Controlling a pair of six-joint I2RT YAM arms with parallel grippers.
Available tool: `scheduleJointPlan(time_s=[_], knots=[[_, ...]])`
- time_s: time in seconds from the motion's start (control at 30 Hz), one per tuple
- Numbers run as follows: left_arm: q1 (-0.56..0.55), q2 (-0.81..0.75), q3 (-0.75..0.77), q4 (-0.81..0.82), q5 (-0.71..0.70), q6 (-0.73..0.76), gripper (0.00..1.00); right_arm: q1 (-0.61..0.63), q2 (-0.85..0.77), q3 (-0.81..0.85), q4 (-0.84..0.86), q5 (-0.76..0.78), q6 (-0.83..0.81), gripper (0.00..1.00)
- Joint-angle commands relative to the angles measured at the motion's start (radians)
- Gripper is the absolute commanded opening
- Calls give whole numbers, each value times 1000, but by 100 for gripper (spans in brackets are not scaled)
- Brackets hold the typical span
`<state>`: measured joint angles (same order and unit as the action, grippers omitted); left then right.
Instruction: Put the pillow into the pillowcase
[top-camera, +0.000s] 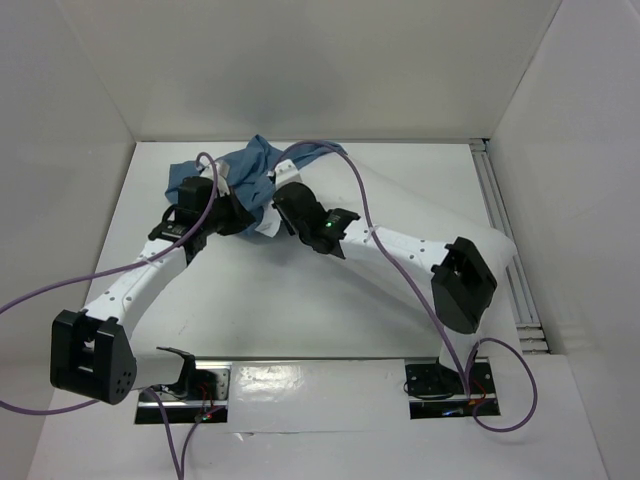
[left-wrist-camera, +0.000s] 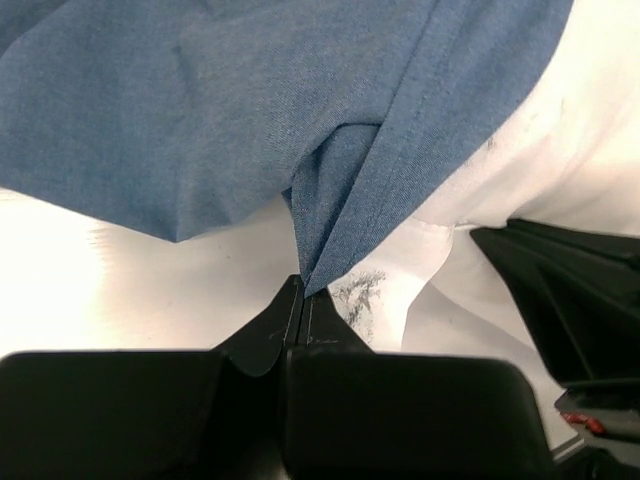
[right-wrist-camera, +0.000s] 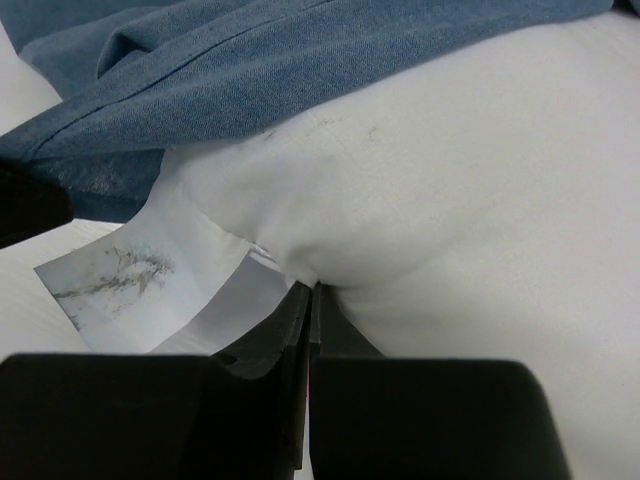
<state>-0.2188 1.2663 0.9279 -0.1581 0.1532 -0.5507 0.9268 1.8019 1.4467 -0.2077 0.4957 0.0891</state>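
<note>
Two tools work at the far middle of the desk (top-camera: 300, 310), close together where the pillowcase (top-camera: 252, 168) meets the pillow (top-camera: 420, 205). The pillowcase lies bunched and wrinkled near the back wall. The pillow spreads from it toward the right side of the desk, partly under the right arm, and its near end is tucked beneath the blue cloth. The left tool (top-camera: 236, 216) sits at the near left edge of the blue heap. In the left wrist view its tips (left-wrist-camera: 303, 291) are pressed together on a narrow hanging fold of the pillowcase (left-wrist-camera: 250, 100), which rises straight from the jaws into the broader sheet above. White pillow fabric (left-wrist-camera: 560, 150) shows to the right of that fold, with part of the other tool's black body beyond it. The right tool (top-camera: 284, 206) sits just beside the left one, on the pillow side. From its own wrist camera the tips (right-wrist-camera: 308, 292) are closed tight on a small pucker of the pillow (right-wrist-camera: 480, 200), right where a seam runs along its edge. A smudged white label (right-wrist-camera: 130, 280) hangs from that seam just left of the jaws. The hem of the pillowcase (right-wrist-camera: 250, 60) drapes over the pillow's upper part, so only the lower white bulge is uncovered. Purple cables (top-camera: 100, 276) loop from both arms across the desk.
</note>
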Motion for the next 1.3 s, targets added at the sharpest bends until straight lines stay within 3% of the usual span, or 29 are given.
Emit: scheduleJointPlan(time_s=[0.0, 0.17, 0.33, 0.53, 0.7, 0.87, 1.07, 1.13, 1.17, 1.2, 1.27], knots=[[7, -30, 61, -27, 51, 37, 0, -32, -32, 121, 1, -2, 1, 0], [7, -64, 136, -104, 120, 57, 0, -66, 7, 257, -65, -14, 1, 0], [7, -73, 337, -233, 281, 75, 0, -75, 152, 469, -192, -86, -17, 0], [7, -64, 471, -368, 353, 84, 0, -118, 292, 431, -180, -203, 58, 0], [7, -73, 442, -379, 335, 75, 0, -118, 268, 324, -109, -284, 149, 0], [16, -84, 367, -379, 299, 40, 0, -118, 41, 24, 147, -400, 244, 0], [16, -35, 342, -351, 331, 32, 1, -77, -101, -234, 336, -401, 334, 0], [16, 34, 380, -389, 361, 73, 24, -77, -111, -276, 398, -410, 371, 0], [16, 60, 426, -449, 374, 95, 49, -77, -111, -292, 412, -410, 380, 0], [16, 85, 454, -486, 375, 116, 57, -77, -111, -301, 421, -419, 380, 0], [16, 120, 503, -543, 332, 156, 64, -68, -111, -301, 421, -419, 390, 0]])
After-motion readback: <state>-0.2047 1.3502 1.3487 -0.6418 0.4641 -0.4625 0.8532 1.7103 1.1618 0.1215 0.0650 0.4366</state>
